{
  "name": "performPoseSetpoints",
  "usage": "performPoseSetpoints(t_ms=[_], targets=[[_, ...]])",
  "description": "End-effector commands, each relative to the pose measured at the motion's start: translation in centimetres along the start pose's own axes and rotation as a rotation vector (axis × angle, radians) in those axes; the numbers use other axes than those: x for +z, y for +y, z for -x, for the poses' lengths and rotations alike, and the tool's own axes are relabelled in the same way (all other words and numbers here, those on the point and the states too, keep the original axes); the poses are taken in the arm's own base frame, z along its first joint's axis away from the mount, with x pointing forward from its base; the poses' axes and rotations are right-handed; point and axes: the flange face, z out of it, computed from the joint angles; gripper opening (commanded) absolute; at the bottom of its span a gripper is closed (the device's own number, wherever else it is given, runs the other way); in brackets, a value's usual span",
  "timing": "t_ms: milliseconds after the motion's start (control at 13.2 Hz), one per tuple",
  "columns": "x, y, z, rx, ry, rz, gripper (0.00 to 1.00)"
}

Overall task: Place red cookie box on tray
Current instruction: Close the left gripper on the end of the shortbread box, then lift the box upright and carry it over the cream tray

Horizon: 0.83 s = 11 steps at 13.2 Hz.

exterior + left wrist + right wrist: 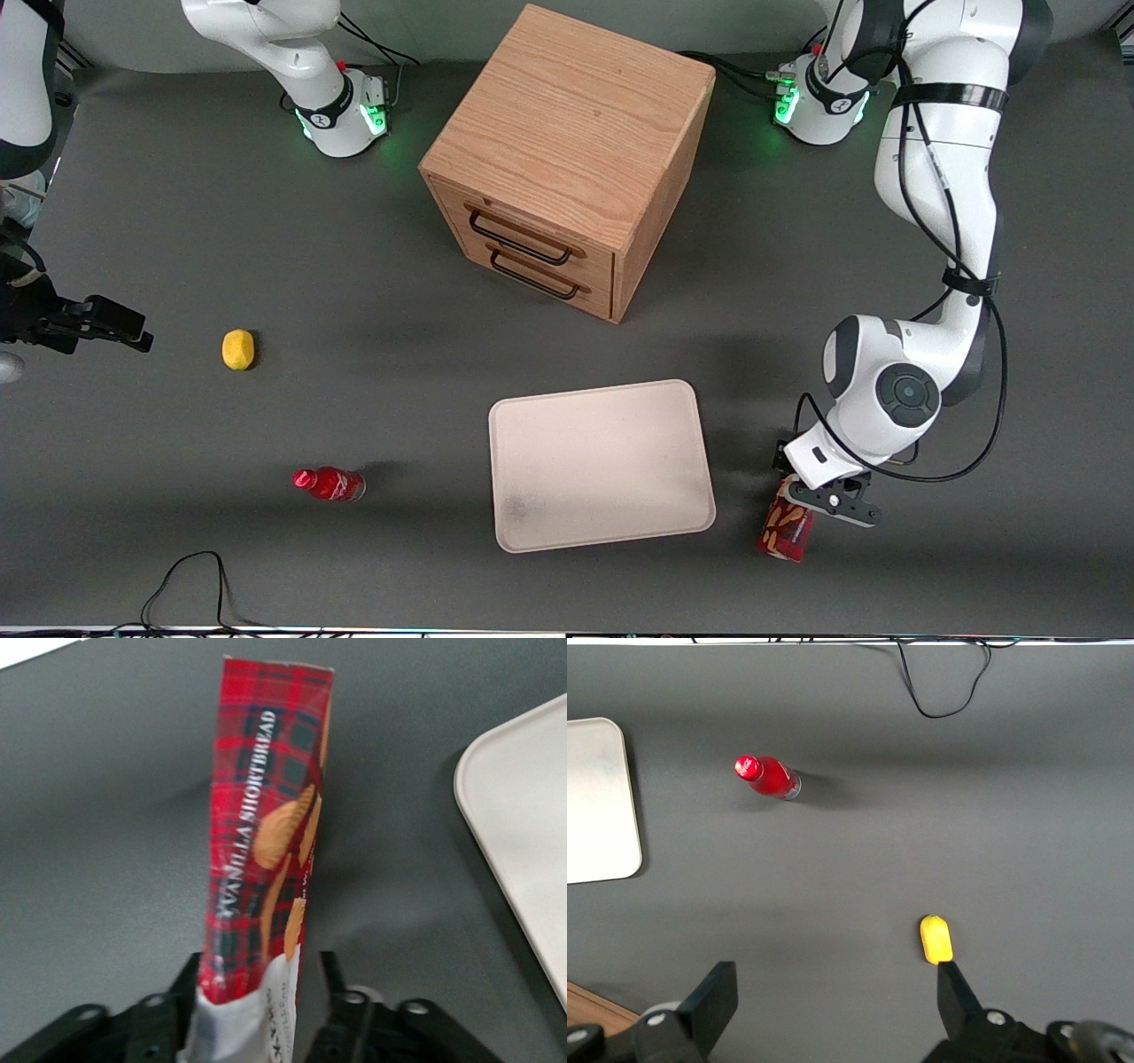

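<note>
Red cookie box (261, 859) clamped at white end by end effector (257, 1014), beside tray (601, 463); fingertips hidden.

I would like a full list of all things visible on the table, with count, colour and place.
red cookie box: one, red tartan with white end, beside the tray, toward the working arm's end
tray: one, cream-white, in front of the cabinet, nearer the camera
cabinet: one, wooden, two drawers, mid-table
bottle: one, red, toward the parked arm's end
lemon: one, yellow, farther from the camera than the bottle
tool: one, black, fingers around the box's white end
</note>
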Motion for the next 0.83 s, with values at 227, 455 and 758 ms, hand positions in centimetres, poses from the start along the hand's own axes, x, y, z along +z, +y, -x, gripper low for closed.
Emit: performPoseSetpoints(t_ms=[227,455,758], targets=[[-2.0,-0.3,-1.5,0.006,0.046,-0.017,0.00],[-7.9,0.1,-2.8,-0.072,0.044,0.075,0.00],[-16.5,3.0,-4.4,-0.190,0.024,0.229,0.00]])
